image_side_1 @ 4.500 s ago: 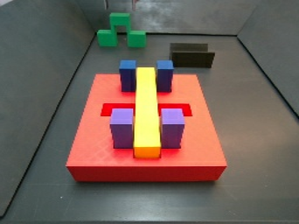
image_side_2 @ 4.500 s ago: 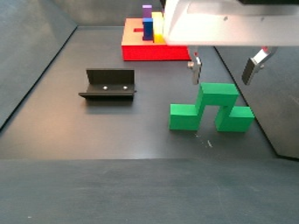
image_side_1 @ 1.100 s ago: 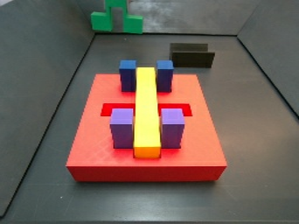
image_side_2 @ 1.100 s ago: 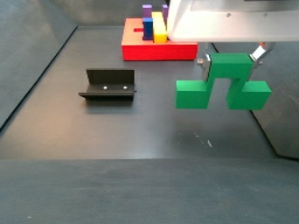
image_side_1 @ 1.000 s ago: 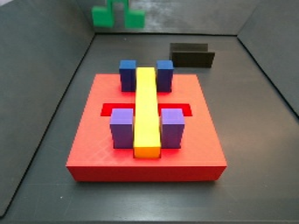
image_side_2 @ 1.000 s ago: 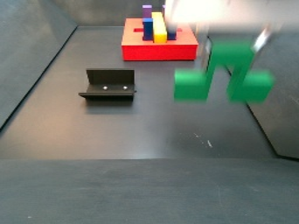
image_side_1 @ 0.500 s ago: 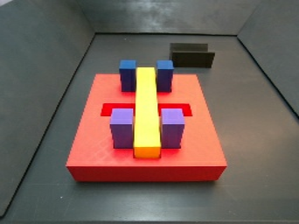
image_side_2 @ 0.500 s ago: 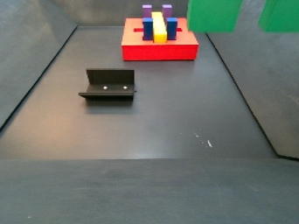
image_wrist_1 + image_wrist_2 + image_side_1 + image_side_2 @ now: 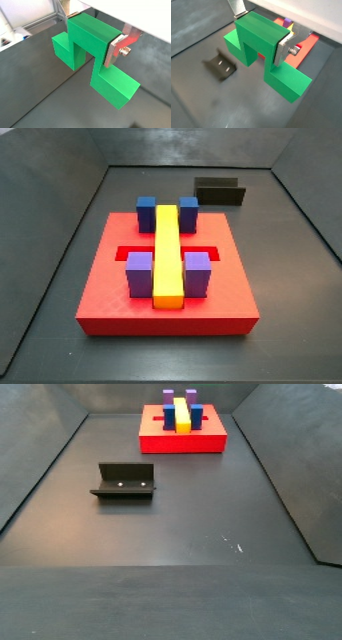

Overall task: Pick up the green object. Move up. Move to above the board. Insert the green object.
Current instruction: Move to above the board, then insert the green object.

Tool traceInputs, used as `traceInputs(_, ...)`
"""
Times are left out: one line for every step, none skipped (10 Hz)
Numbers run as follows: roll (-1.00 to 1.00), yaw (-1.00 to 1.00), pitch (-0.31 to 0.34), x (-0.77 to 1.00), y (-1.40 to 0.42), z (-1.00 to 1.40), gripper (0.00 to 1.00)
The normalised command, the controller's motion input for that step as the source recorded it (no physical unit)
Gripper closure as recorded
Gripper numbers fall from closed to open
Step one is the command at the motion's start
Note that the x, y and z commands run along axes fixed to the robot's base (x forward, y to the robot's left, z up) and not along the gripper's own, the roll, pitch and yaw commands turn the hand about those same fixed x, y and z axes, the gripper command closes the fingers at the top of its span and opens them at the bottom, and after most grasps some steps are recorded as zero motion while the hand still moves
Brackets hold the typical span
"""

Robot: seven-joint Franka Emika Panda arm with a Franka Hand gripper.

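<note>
The bright green bridge-shaped object (image 9: 87,45) is held by its raised middle cube between the silver fingers (image 9: 115,50) of my gripper (image 9: 93,32), high above the floor; it also shows in a wrist view (image 9: 258,42). The gripper (image 9: 263,30) is shut on it. Neither the gripper nor the green object shows in either side view. The red board (image 9: 120,288) bears a long yellow bar (image 9: 167,248) and blue and purple blocks; it lies at the far end in a side view (image 9: 183,439). A corner of it shows behind the green object in a wrist view (image 9: 301,50).
The dark L-shaped fixture (image 9: 123,482) stands on the dark floor, also in a side view (image 9: 219,192) and a wrist view (image 9: 221,66). Grey walls enclose the floor on all sides.
The gripper has carried the green object upward. It has left both side views; half a second ago its lower cubes still showed at the top of one.
</note>
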Motion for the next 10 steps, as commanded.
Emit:
traceInputs(0.01,0.03,0.120,0.39,-1.40,0.16,1.00)
traceInputs(-0.01,0.02,0.139,0.40,-1.40,0.16,1.00)
traceInputs(0.00,0.01,0.146,0.42,-1.40,0.17,1.00)
traceInputs(0.00,0.01,0.148,0.43,-1.40,0.17,1.00)
traceInputs(-0.01,0.01,0.152,0.44,-1.40,0.18,1.00)
traceInputs(0.00,0.01,0.149,0.48,-1.40,0.19,1.00)
traceInputs(0.00,0.01,0.149,0.50,-1.40,0.20,1.00)
traceInputs(0.03,0.00,0.157,0.25,-0.55,0.09,1.00)
traceInputs(0.03,0.01,0.145,0.17,-0.31,0.06,1.00)
traceInputs(0.00,0.00,0.000,0.00,-0.02,-0.03,1.00)
